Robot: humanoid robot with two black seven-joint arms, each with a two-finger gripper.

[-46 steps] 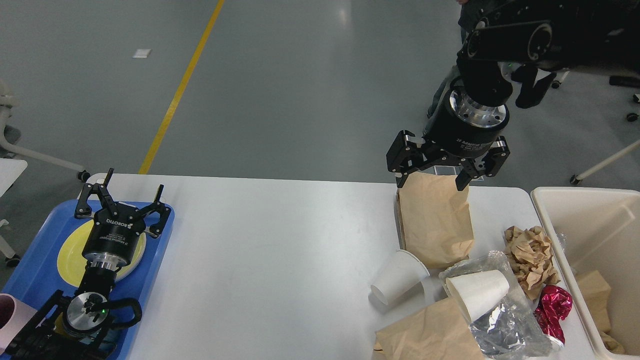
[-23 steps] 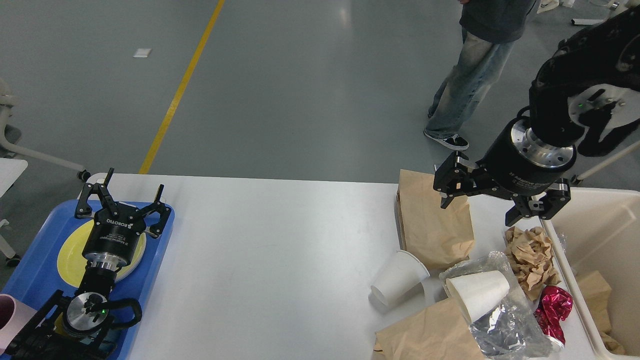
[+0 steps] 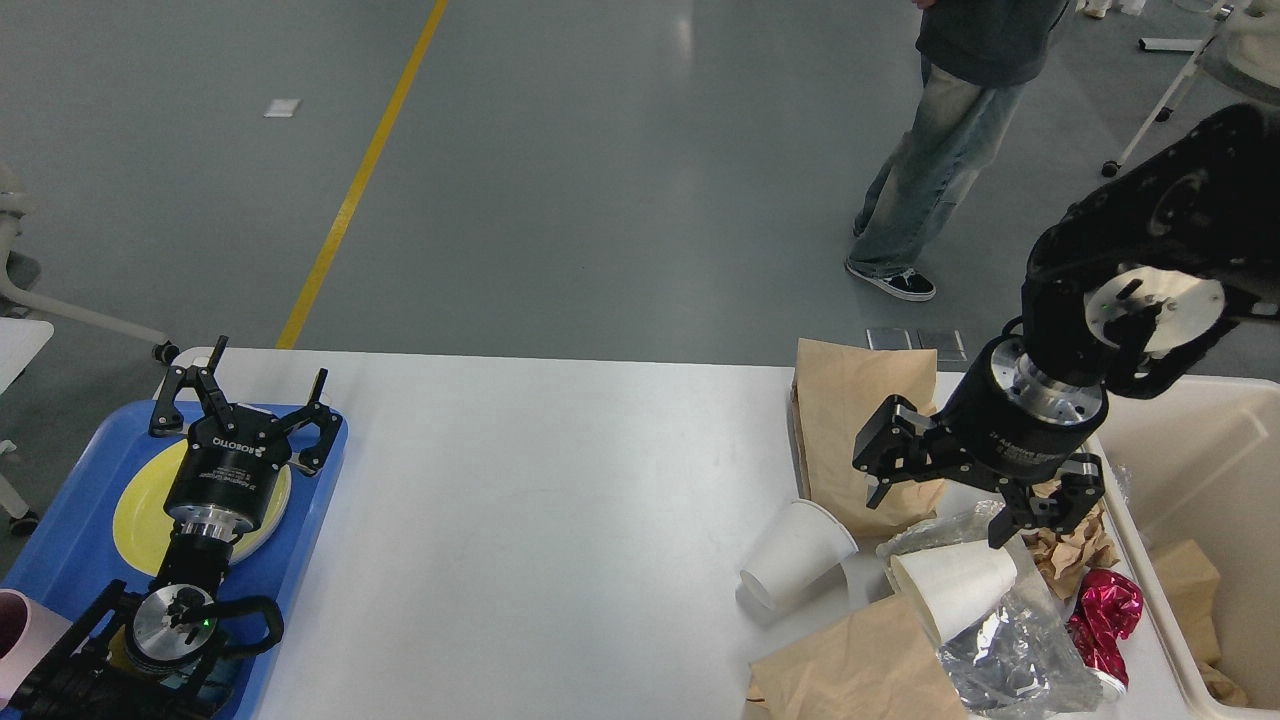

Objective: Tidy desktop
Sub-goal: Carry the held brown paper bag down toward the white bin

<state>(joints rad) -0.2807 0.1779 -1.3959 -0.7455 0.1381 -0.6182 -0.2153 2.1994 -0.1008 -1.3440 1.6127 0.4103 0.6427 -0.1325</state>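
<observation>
Since the earlier frame, my right gripper [image 3: 940,518] has descended from beside the bin [image 3: 1180,440] to above the white cups; jaws apart, empty. My left gripper [image 3: 240,395] hangs over the blue tray [image 3: 60,500], jaws apart. Paper bags [image 3: 850,420], cups [image 3: 795,550], and wrappers [image 3: 1105,615] crowd the desktop [image 3: 550,500].

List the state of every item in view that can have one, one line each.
Left gripper: open, empty, above the yellow plate in the blue tray.
Right gripper: open, empty, over the litter.
Left paper cup: tipped on its side.
Right paper cup: tipped, on clear plastic wrap.
Far paper bag: lying flat.
Brown paper wad: crumpled.
Beige bin: holds some brown paper.
</observation>
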